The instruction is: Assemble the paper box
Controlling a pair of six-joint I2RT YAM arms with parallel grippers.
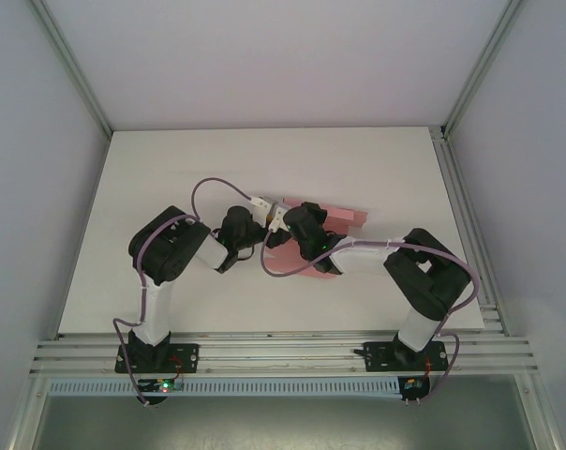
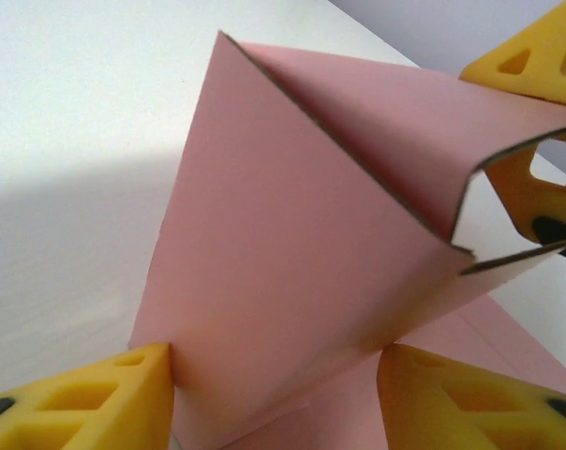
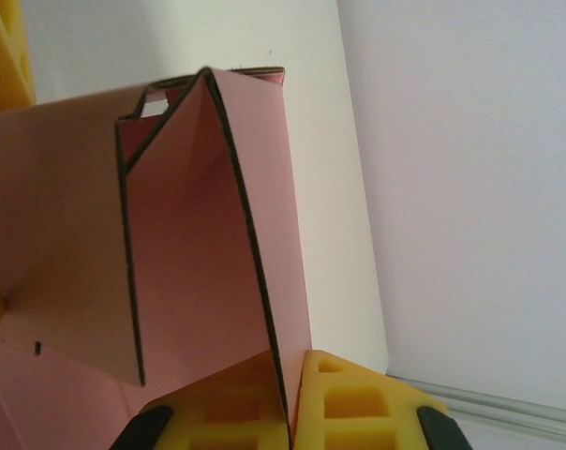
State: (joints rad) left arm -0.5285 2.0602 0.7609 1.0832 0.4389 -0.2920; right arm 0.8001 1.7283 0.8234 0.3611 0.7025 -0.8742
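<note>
the paper box (image 1: 344,217), half-folded at mid-table, is laid with its long axis roughly left-right and 1 wall raised upward. that wall is pinched by the right gripper (image 3: 288,417), while the left gripper (image 2: 275,366) is spread apart around a slanted panel, which is best pushed near its crease so nothing buckles.

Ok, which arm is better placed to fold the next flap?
Left, probably. The right gripper is shut on a raised panel of the paper box, steadying it. The left gripper is open, a finger on each side of a folded flap, so it is free to press.
</note>
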